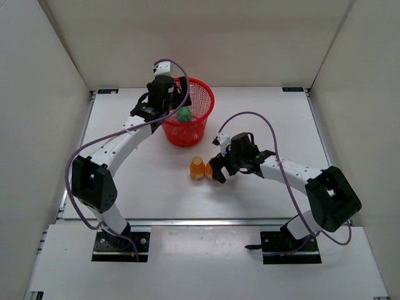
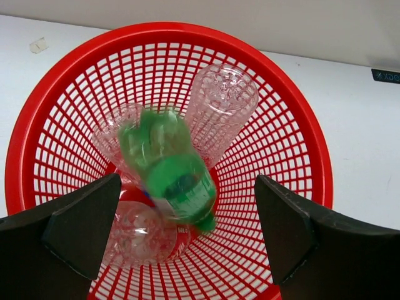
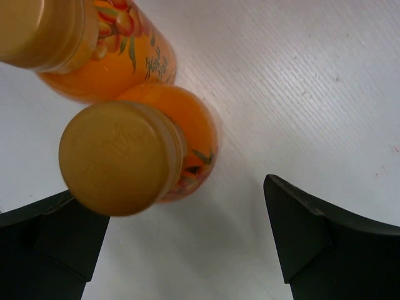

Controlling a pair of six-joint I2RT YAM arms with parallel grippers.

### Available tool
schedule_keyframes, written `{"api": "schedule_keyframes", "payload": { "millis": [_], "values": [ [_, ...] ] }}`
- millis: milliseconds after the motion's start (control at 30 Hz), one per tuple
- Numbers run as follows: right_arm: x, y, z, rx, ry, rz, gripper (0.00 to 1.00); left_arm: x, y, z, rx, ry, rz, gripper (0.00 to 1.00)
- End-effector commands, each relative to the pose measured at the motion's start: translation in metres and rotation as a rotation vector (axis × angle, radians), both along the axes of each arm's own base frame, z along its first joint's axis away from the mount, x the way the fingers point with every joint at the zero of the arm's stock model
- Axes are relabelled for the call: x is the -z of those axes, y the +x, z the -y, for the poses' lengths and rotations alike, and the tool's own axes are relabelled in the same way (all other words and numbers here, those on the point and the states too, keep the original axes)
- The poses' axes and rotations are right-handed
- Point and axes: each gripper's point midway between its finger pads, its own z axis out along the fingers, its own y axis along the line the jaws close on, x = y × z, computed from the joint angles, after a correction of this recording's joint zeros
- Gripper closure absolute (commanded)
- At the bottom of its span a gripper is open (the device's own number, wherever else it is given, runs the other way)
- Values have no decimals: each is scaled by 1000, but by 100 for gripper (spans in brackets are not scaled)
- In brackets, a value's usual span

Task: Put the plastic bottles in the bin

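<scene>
The red mesh bin (image 1: 201, 91) stands at the back middle of the table. My left gripper (image 1: 172, 105) hangs over its left side, open (image 2: 187, 240) and holding nothing. Below the spread fingers a green bottle (image 2: 172, 172), blurred, is loose inside the bin (image 2: 169, 28), over clear bottles (image 2: 222, 109), one of them red-labelled (image 2: 140, 234). Two orange bottles stand upright in mid-table: one (image 1: 197, 168) free, the other (image 1: 211, 172) under my right gripper (image 1: 219, 170). That gripper is open (image 3: 181, 240); the nearer orange bottle (image 3: 119, 156) is by its left finger, the other orange bottle (image 3: 106, 56) behind it.
White walls close in the table (image 1: 269, 125) on the left, back and right. The two orange bottles touch or nearly touch each other. Bare white tabletop (image 3: 300, 94) lies to the right of them.
</scene>
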Motion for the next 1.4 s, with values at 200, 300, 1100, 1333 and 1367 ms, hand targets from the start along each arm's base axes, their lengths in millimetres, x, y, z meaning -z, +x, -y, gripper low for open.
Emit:
{"api": "schedule_keyframes", "payload": {
  "millis": [200, 300, 1100, 1333, 1367],
  "values": [
    [6, 11, -36, -87, 57, 70, 4, -60, -65, -10, 68, 21, 55, 1],
    [11, 11, -39, -77, 66, 71, 10, -34, -99, -27, 78, 37, -6, 1],
    [-159, 86, 31, 314, 29, 326, 62, 94, -232, -96, 21, -80, -331, 2],
    [-269, 140, -48, 198, 198, 510, 64, 123, -250, -78, 120, -87, -451, 2],
    [-255, 149, -63, 183, 194, 470, 63, 130, -256, -76, 143, -64, -494, 1]
  ]
}}
